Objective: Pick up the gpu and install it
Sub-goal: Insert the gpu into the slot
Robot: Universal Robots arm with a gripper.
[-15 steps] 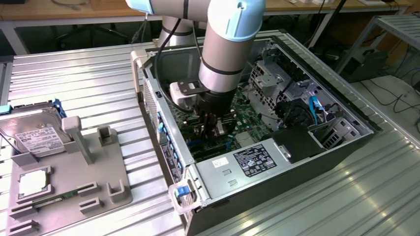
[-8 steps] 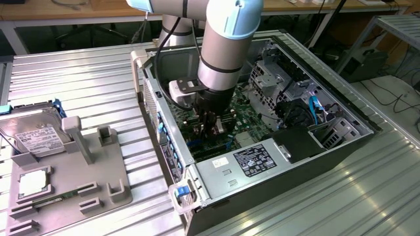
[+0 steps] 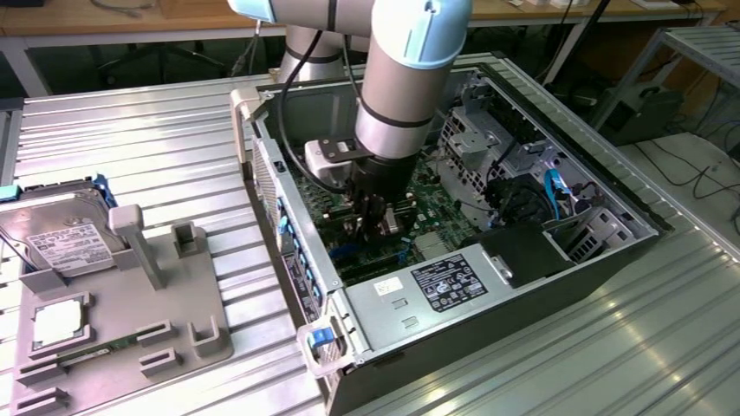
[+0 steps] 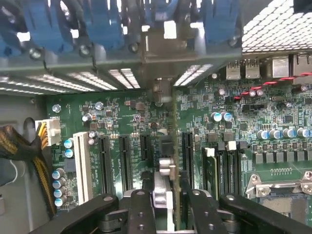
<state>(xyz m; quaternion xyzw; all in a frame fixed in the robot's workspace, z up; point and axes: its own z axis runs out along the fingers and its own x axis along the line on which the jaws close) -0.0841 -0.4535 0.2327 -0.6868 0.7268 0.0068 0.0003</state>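
Black claw (image 4: 165, 207) fingers pinching gpu (image 4: 176, 161) edge-on, card running lengthwise straight away from claw toward case's rear bracket slots (image 4: 161, 46), hanging just above green motherboard (image 4: 126, 122) between black expansion slots (image 4: 104, 163), not yet seated.

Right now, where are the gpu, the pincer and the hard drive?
gpu (image 4: 176, 161): wrist view, thin top edge.
pincer (image 3: 377, 224): exterior view, between its fingertips.
hard drive (image 3: 64, 234): exterior view, white label on its top.
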